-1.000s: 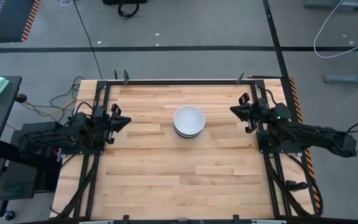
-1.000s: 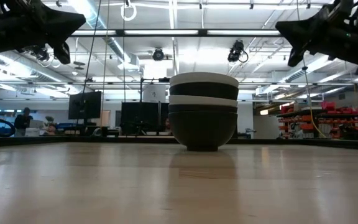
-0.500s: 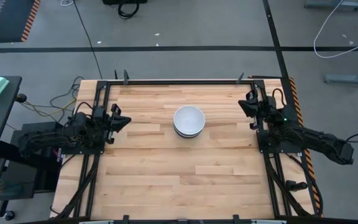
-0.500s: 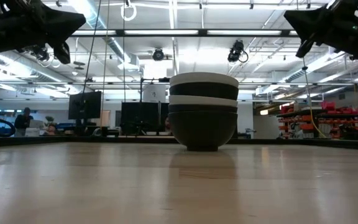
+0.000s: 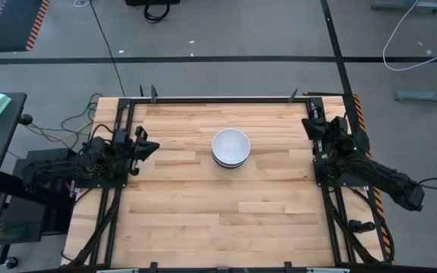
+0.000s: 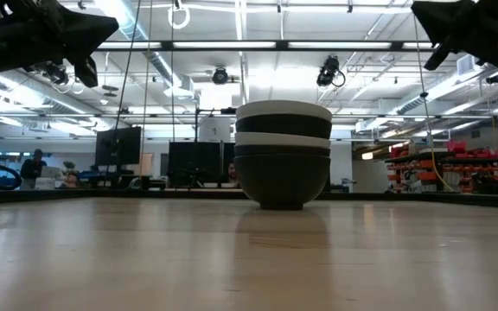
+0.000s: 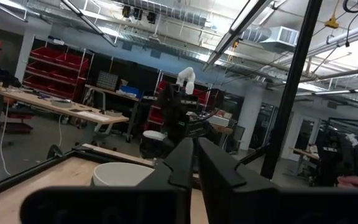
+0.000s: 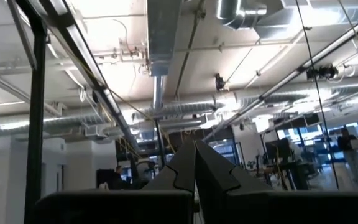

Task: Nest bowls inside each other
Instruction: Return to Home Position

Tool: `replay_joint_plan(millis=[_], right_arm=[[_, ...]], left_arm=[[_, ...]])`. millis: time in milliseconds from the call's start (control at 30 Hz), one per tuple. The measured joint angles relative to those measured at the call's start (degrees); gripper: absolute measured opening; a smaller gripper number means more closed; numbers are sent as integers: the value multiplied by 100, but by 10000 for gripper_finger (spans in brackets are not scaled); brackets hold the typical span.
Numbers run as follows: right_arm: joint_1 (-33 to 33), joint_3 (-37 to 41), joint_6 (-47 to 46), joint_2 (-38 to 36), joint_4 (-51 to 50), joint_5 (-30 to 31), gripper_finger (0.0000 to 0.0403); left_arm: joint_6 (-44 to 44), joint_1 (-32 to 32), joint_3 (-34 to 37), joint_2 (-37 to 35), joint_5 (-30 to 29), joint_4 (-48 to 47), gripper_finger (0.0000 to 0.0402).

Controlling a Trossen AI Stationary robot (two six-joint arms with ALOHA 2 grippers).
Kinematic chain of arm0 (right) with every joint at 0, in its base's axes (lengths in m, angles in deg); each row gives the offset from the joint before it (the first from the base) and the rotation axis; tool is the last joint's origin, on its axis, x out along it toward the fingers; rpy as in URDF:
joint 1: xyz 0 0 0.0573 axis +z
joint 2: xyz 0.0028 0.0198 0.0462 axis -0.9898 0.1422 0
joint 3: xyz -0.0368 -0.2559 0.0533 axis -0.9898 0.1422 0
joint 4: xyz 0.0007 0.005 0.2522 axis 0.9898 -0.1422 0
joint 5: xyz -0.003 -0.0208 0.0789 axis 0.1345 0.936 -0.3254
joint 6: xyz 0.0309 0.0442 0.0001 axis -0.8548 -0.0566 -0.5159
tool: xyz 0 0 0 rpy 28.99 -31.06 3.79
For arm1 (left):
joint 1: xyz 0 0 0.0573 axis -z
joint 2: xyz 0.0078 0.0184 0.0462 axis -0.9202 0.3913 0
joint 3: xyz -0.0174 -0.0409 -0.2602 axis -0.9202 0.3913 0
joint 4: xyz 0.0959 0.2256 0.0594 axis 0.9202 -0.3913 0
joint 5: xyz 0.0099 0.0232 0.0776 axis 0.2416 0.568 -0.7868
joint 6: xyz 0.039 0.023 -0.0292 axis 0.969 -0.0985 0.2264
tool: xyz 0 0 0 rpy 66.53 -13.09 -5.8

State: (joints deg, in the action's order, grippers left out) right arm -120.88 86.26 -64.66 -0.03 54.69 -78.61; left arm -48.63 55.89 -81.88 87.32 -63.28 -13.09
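One bowl stack [image 5: 230, 147] sits on the wooden counter [image 5: 203, 220], roughly centred left to right and a bit toward the far side, well apart from both arms. From above only the top bowl shows, white inside. The low view [image 6: 283, 155] shows the nesting from the side: thin white rim on top, black band under it, white band, then black down to the base, stack upright, base flat on the counter [image 6: 232, 259]. Left gripper [image 5: 144, 144] is parked at the left counter edge, arm folded back over its base outside the frame rail and pointing right toward the stack, raised clear of the surface [image 6: 85, 43]. Its jaws are pinched together with nothing between them [image 7: 194, 149], and the white bowl rim [image 7: 120, 174] shows beyond them. Right gripper [image 5: 312, 123] is at the right counter edge toward the far corner, forearm trailing off to the near right beyond the rail, also raised [image 6: 439, 26]. It is tipped upward: its wrist view sees mostly ceiling ducts and lights past the fingers. Jaws closed, empty [image 8: 196, 149].
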Motion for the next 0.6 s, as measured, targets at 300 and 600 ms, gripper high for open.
replay_joint_plan(millis=[300, 600], right_arm=[[-5, 0, 51, -335, 408, 86, 15], [-5, 1, -138, -580, 304, 82, 15]], left_arm=[[-19, 0, 0, 1, 1, 23, 33], [-11, 0, 0, 1, 2, 26, 25]])
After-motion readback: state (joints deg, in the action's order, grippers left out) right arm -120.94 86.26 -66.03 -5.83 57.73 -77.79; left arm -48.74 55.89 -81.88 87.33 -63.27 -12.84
